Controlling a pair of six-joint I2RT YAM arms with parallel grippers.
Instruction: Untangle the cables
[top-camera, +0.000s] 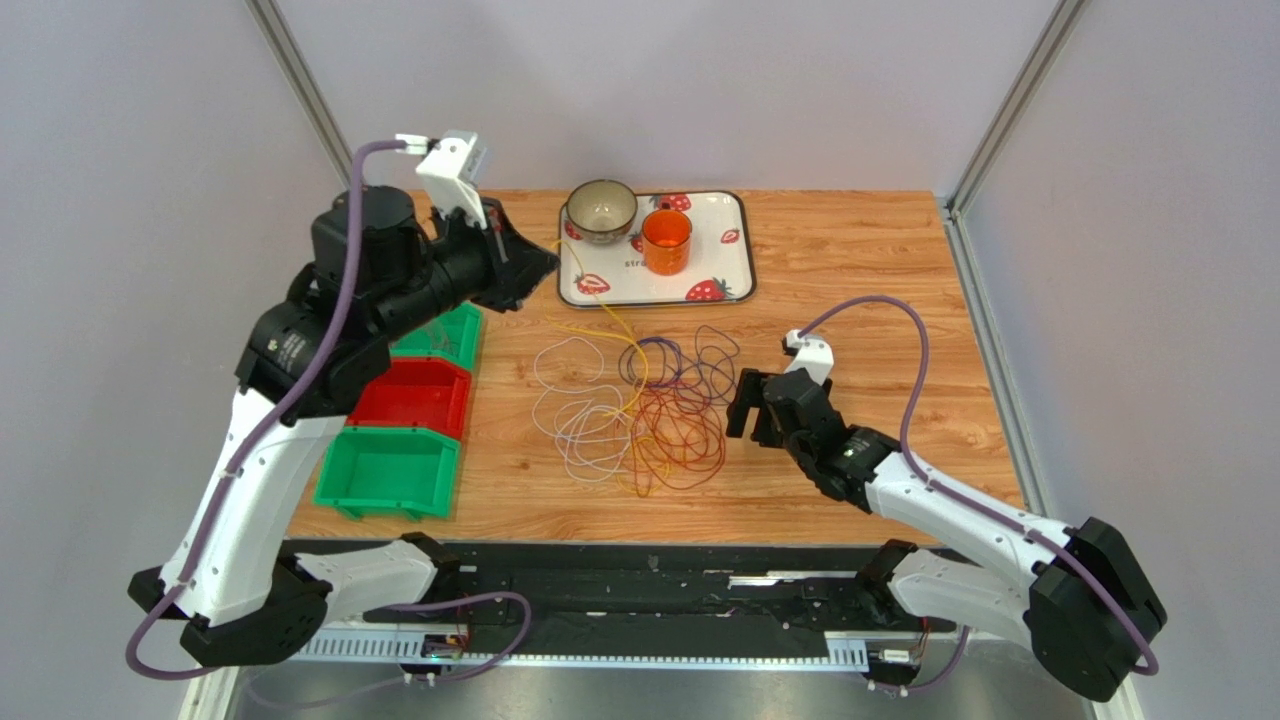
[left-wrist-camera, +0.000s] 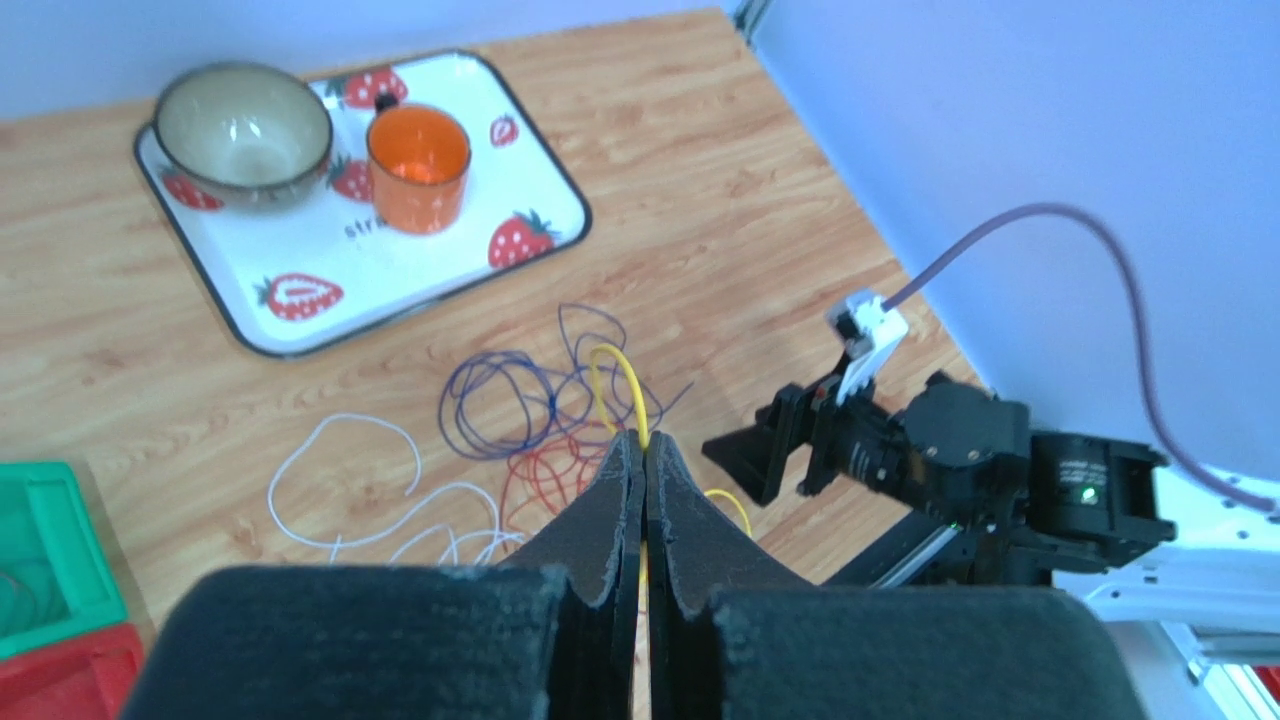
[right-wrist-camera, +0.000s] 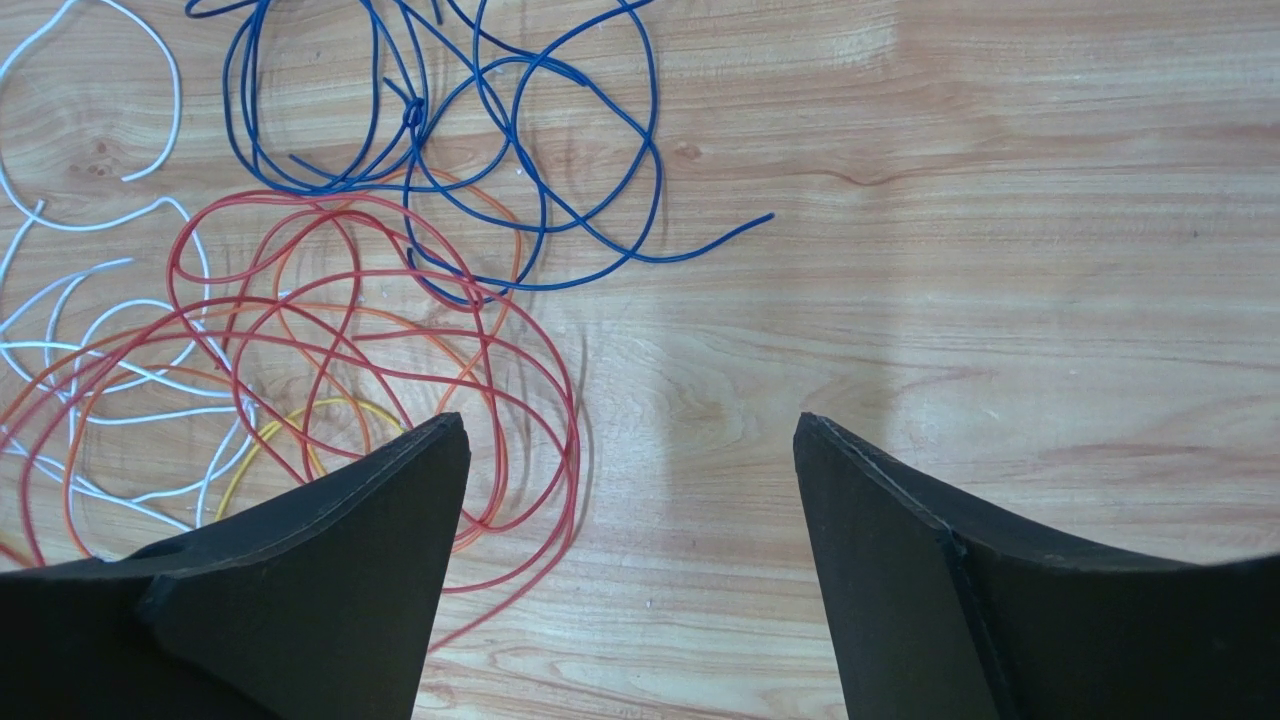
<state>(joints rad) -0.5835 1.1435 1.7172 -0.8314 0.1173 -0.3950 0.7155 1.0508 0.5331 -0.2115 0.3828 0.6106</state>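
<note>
Top external view looks down on the wooden table (top-camera: 872, 300), where the cables (top-camera: 646, 405) lie in one loose heap at the middle, in front of the tray (top-camera: 747, 258) and between the two arms. The wires are very thin, and where the loops cross I cannot follow a single one. So I count colours only: five, namely blue-purple, red, orange, white and yellow. How many separate wires there are, I cannot tell.

The left gripper (top-camera: 526, 270) is raised over the far left part of the table. Its jaws are hard to see from above. In the left wrist view, the left gripper (left-wrist-camera: 643, 450) has its jaws pressed together on the yellow cable (left-wrist-camera: 640, 408), which runs up from the heap into the tips. The lower end of this wire is hidden behind the fingers.

The right gripper (top-camera: 744, 413) is low at the right edge of the heap. In the right wrist view its jaws (right-wrist-camera: 631, 435) are spread wide with bare wood between them, and the left finger covers part of the red and yellow loops (right-wrist-camera: 376, 300).

On the tray stand one bowl (top-camera: 601, 210) and one orange cup (top-camera: 666, 240). At the left are three bins: one green bin (top-camera: 388, 468), one red bin (top-camera: 413, 393), and a second green one (top-camera: 458, 333), partly hidden by the left arm.
</note>
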